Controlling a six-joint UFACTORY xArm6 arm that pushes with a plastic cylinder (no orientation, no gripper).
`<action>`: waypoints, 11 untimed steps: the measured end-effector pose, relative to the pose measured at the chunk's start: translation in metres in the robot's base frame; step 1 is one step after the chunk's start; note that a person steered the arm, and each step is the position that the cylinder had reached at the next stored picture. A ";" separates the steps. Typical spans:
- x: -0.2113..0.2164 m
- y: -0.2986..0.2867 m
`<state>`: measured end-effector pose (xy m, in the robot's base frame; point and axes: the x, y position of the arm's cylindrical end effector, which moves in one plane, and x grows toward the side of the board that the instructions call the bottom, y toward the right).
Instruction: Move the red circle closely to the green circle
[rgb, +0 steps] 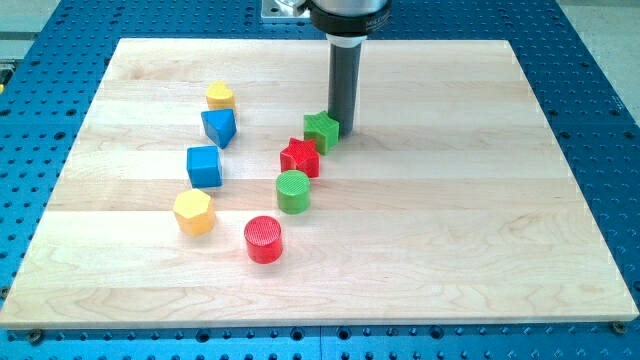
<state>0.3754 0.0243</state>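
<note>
The red circle (264, 239) is a short red cylinder standing below the board's middle, towards the view's left. The green circle (293, 191) is a green cylinder just above and to the right of it, with a small gap between them. My tip (346, 130) rests on the board at the view's top centre, touching or almost touching the right side of a green star block (322, 130). The tip is well above both circles and apart from them.
A red star (299, 157) sits between the green star and the green circle. On the left are a yellow block (220, 96), a blue triangular block (219, 126), a blue cube (204, 166) and a yellow hexagon (194, 212). The wooden board (480, 230) lies on a blue perforated table.
</note>
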 end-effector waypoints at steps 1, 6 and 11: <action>0.002 0.017; 0.213 -0.090; 0.188 -0.110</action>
